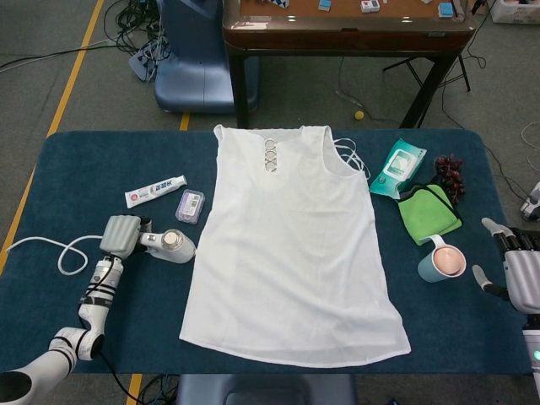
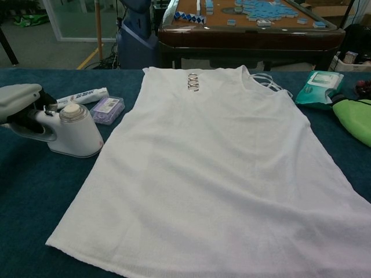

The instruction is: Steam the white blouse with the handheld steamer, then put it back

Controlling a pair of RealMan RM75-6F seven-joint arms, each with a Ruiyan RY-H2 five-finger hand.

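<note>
Head view, looking down on a dark blue table (image 1: 76, 169). White blouse (image 1: 291, 245) spread flat at the centre, neckline toward twelve o'clock, hem toward six. Handheld steamer (image 1: 167, 245) resting on the cloth at nine o'clock, just beside the blouse's side edge, white cord looping away toward the table edge. Left hand (image 1: 121, 235) over the steamer's handle, fingers apparently wrapped around it; in the chest view, dark fingers curled at the handle, though a firm grasp cannot be told for certain. Right hand (image 1: 515, 266) at three o'clock near the table edge, fingers spread, holding nothing. Near it a pink-lined mug (image 1: 443, 263), a green cloth (image 1: 429, 213) and a pack of wipes (image 1: 398, 167). At ten o'clock a toothpaste tube (image 1: 155, 191) and a small lilac box (image 1: 190, 206).

Early stage, by judgement: steamer not yet lifted, no pass over the fabric begun; steaming and setting the steamer back down both left to do
</note>
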